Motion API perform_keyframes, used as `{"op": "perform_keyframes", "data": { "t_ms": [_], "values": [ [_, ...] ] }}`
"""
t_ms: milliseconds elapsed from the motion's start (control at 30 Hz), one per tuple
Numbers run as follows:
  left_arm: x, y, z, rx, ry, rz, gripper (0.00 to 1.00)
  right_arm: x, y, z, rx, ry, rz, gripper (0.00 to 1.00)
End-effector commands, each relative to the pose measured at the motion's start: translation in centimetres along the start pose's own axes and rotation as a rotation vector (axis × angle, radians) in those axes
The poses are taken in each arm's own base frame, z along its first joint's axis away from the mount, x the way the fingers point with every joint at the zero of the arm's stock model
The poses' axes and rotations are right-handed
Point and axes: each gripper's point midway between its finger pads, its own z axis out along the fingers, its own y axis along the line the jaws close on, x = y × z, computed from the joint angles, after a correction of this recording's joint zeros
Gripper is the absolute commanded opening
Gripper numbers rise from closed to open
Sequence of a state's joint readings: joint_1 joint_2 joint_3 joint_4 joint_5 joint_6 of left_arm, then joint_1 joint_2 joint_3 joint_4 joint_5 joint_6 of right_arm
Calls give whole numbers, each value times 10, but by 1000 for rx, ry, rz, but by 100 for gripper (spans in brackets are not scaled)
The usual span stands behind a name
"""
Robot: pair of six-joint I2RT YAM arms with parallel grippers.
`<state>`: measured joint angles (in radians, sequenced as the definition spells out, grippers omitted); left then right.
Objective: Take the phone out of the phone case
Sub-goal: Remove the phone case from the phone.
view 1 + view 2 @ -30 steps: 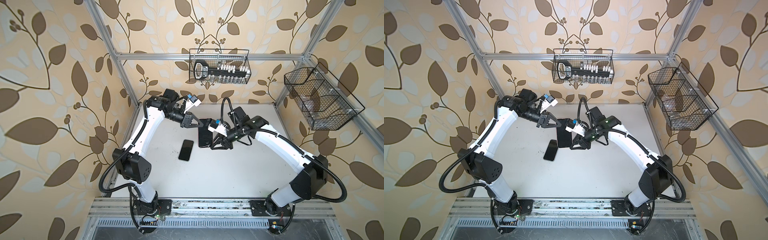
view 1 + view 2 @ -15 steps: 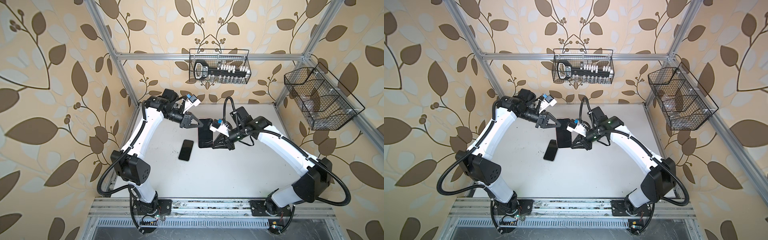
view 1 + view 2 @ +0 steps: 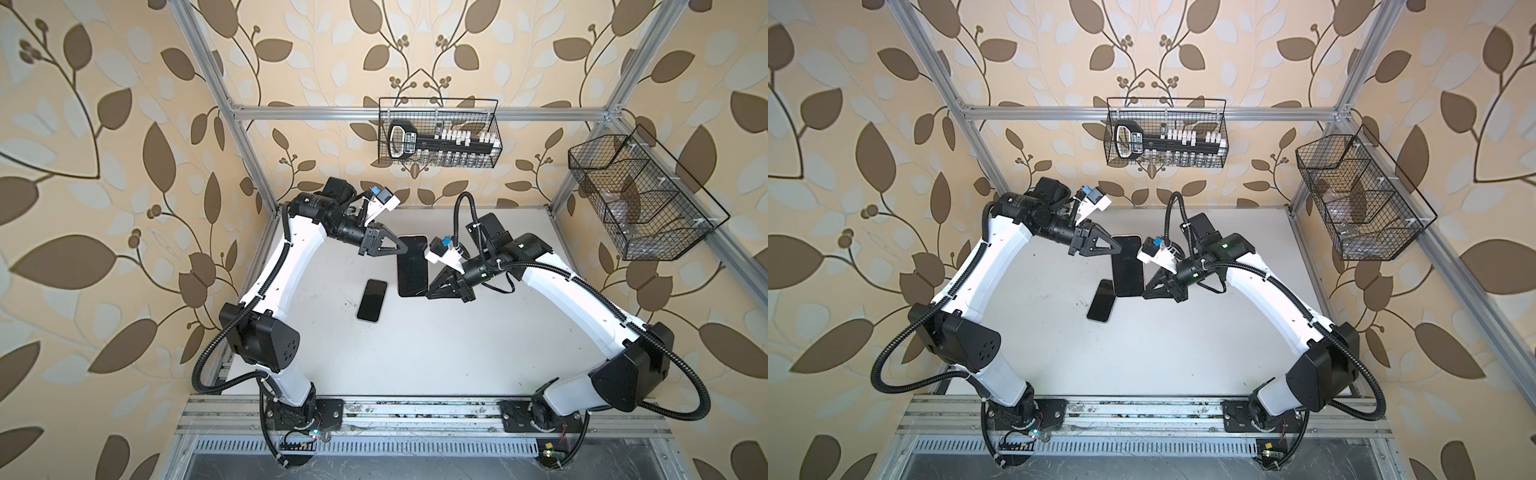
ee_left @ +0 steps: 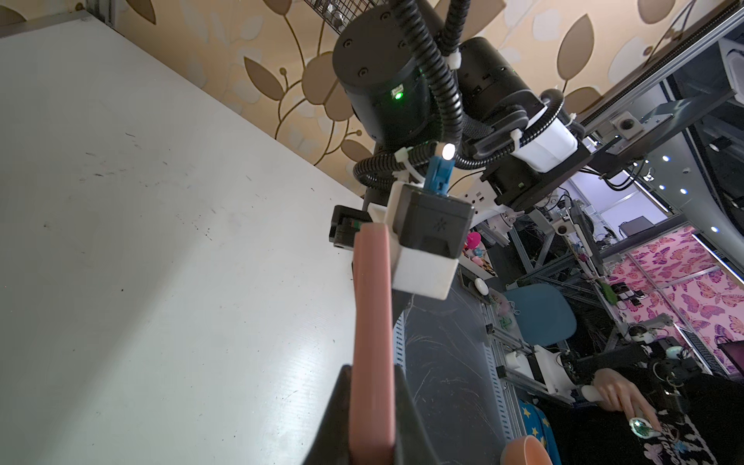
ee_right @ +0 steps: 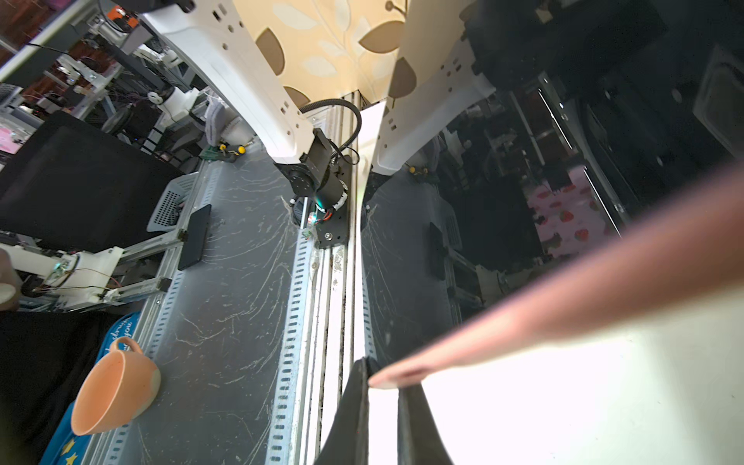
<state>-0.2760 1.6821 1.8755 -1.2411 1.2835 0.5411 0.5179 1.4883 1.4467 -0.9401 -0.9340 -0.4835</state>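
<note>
The table (image 3: 457, 353) is white, smooth and a little shiny, with tiny dark scuffs, and the frame bars (image 3: 332, 112) are dull grey metal. The phone case (image 4: 372, 322) has a pink edge that looks soft and matt, maybe rubber, while the phone (image 5: 503, 201) in it is black and shiny like a mirror, and so is the other phone (image 3: 372, 300). The far basket (image 3: 440, 133) is thin black wire, and the arm shells (image 3: 291, 257) are smooth white plastic with matt black joints.
</note>
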Motion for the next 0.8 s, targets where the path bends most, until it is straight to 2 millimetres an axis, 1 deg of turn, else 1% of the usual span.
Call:
{"op": "perform_keyframes", "data": {
  "t_ms": [0,167,367,533,767],
  "values": [
    [-5,-9,2,46,-24,7,0,-20,36,-8,-97,-87,-152,9],
    [-6,-2,4,48,-23,1,0,-21,49,-3,-115,-76,-182,8],
    [-9,9,7,60,-21,-30,0,-21,61,9,-128,-40,-209,9],
    [-7,12,8,63,-12,-40,0,-18,62,19,-134,-7,-213,9],
    [-4,14,9,64,-7,-48,0,-19,58,25,-124,-4,-211,9]
  ]
}}
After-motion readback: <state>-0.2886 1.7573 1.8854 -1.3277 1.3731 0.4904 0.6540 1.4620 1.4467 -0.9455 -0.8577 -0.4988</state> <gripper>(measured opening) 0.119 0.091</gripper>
